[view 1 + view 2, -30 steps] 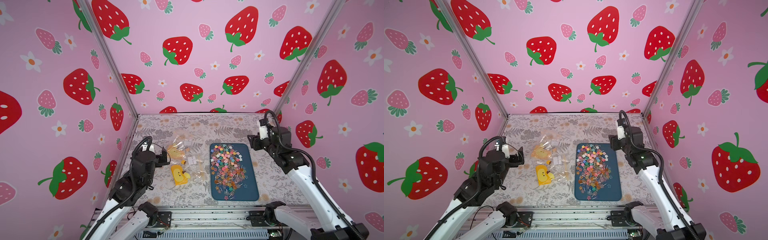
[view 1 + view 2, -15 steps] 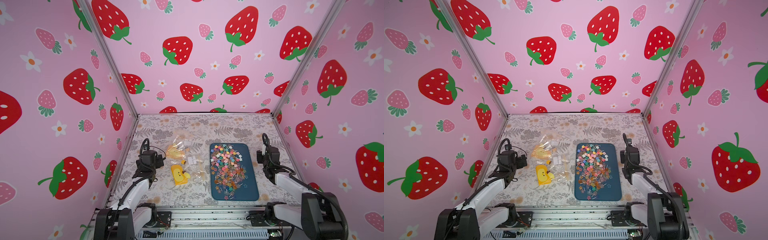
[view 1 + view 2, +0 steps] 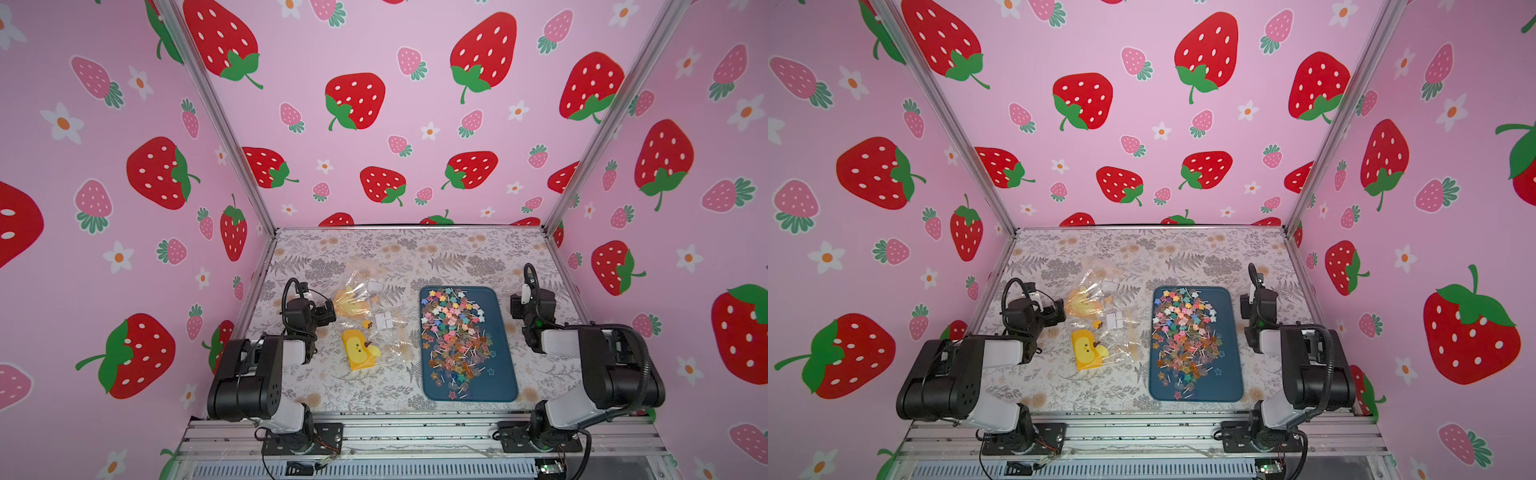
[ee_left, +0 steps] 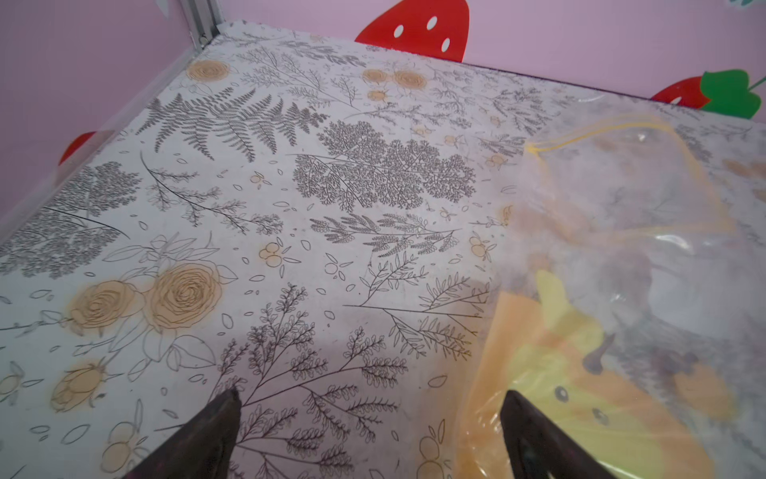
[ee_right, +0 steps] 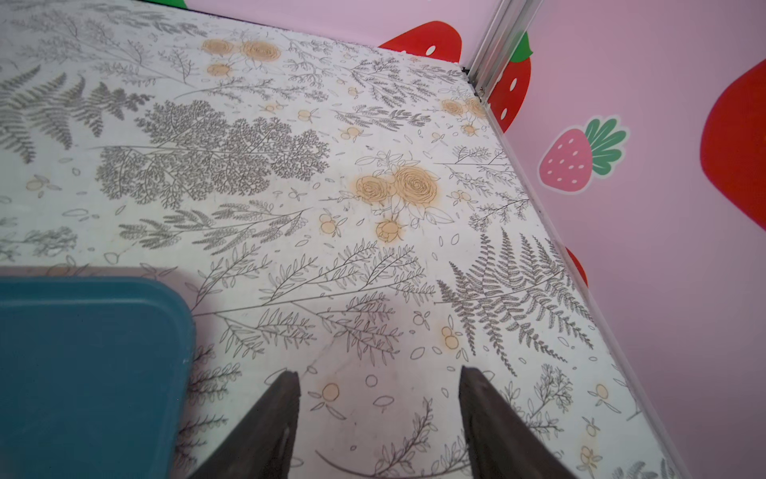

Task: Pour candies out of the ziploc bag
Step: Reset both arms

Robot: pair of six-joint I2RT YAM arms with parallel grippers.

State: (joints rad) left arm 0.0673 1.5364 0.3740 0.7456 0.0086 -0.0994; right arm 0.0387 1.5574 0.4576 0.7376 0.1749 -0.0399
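Left gripper (image 4: 369,398) is hanging way out left of the tray (image 3: 498,386), jaws spread wide and gripping nothing. One fingertip is overlapping the corner of the ziploc bag (image 3: 374,320), and I can't tell if it's actually touching the plastic. The bag is lying flat and crumpled just left of the tray, and the candies (image 3: 455,332) are all sitting heaped on the tray itself, so I'm guessing the pour is done and the arms are just parking.

I'm thinking the trick here is lifting that left finger straight off so it isn't dragging the bag around. I'm not seeing any stars left inside, but glare is hiding a lot.

Right gripper (image 5: 379,377) is hovering over bare table just right of the tray's far corner, jaws partly apart and empty.

The table (image 3: 374,257) is wearing a white cover with grey ferns and tan roses. Pink strawberry walls (image 3: 374,62) are boxing it all in.
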